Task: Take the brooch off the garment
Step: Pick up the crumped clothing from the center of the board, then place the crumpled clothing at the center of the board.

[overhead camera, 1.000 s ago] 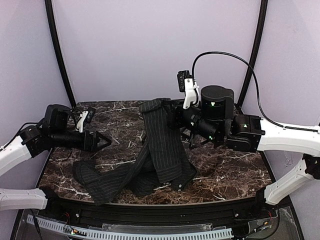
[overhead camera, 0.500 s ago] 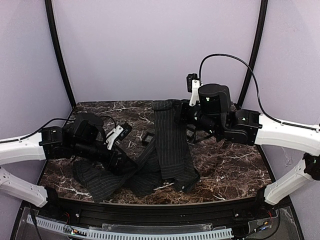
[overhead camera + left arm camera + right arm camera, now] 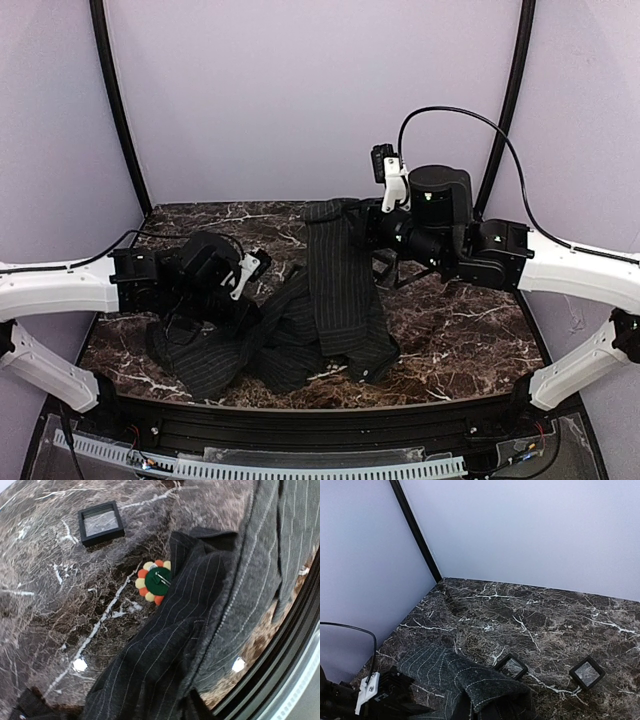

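The brooch (image 3: 156, 581) is seen ahead of the left tool (image 3: 248, 298), whose opening cannot be told; the garment (image 3: 335, 290) is pinched by the right tool (image 3: 360, 215).

**No Legible Writing in Any View**

Nothing can be read. The brooch (image 3: 155, 581), the pinstriped garment (image 3: 210, 610), the small black box (image 3: 101, 522) at upper left of the left wrist view and the marble table (image 3: 545, 615) show no lettering, number or brand mark.

1. We see the brooch (image 3: 155, 581), orange and cream petals around a green disc, on the marble table (image 3: 45, 605).
2. It sits at the edge of the pinstriped garment (image 3: 200, 630).
3. A black square box (image 3: 101, 522) lies apart, upper left.
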### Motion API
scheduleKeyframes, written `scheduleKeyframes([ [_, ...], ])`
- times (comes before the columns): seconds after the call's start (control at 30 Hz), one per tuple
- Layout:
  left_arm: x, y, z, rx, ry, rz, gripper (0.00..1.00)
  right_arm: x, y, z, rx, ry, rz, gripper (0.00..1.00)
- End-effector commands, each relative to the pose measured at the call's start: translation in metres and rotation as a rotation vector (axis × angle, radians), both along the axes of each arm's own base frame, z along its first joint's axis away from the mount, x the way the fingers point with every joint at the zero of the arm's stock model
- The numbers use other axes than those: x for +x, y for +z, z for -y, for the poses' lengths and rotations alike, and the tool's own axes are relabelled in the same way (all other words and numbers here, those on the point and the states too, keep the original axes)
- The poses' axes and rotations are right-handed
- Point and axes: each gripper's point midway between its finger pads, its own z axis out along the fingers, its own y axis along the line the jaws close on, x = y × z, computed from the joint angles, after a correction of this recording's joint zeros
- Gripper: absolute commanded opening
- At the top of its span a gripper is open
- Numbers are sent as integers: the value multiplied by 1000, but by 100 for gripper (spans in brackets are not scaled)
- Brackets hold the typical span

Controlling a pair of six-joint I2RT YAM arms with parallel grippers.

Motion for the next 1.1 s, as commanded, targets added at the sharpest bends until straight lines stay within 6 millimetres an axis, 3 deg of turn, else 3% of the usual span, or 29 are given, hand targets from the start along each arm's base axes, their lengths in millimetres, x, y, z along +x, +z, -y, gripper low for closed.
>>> scheduleKeyframes([
  [0.0,1,40,-2,-127,41,67,16,-6,49,1,54,57,107,0],
  [0.1,0,64,0,-209,46,86,2,-8,63,3,47,69,153,0],
  [0.23,3,96,-8,-256,60,141,1,-9,84,6,23,70,214,0],
  [0.37,24,132,-43,-215,150,245,1,-15,117,5,12,108,289,0],
  [0.57,58,222,-106,-122,305,505,1,-44,179,-6,64,279,442,0],
  [0.7,57,292,-125,-157,330,648,1,-64,206,-12,120,378,507,0],
  [0.87,48,323,-142,-126,318,737,1,-86,224,-18,162,484,593,0],
  [1.07,44,352,-186,-34,462,847,1,-79,232,-29,186,452,609,0],
])
